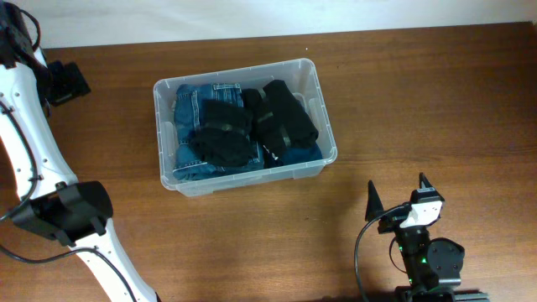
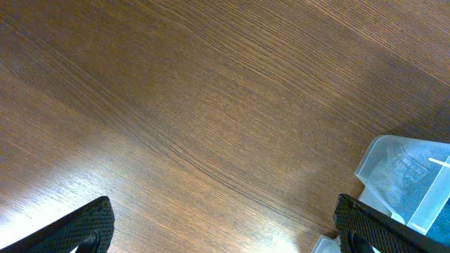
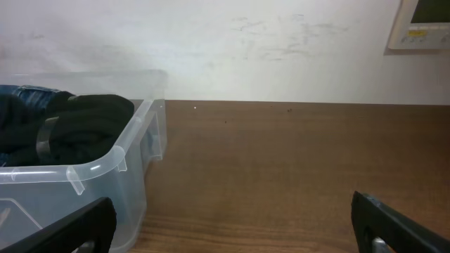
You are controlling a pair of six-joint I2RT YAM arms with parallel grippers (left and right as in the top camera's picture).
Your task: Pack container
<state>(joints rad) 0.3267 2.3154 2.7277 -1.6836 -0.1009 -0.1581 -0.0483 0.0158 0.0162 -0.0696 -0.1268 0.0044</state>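
The clear plastic container [image 1: 252,178] stands at the middle of the wooden table. It holds folded blue jeans [image 1: 197,101] and black folded garments [image 1: 285,117]. My left gripper [image 1: 71,84] is at the far left, apart from the container, open and empty; in its wrist view [image 2: 225,235] a container corner [image 2: 404,176] shows at the right. My right gripper [image 1: 398,197] is near the front right, open and empty. Its wrist view [image 3: 232,228] shows the container [image 3: 105,165] to the left, with a black garment [image 3: 84,126] and jeans [image 3: 28,91] inside.
My white left arm and its dark base [image 1: 67,210] run along the table's left side. My right arm's base [image 1: 432,260] sits at the front edge. A pale wall with a white control panel [image 3: 422,24] stands behind the table.
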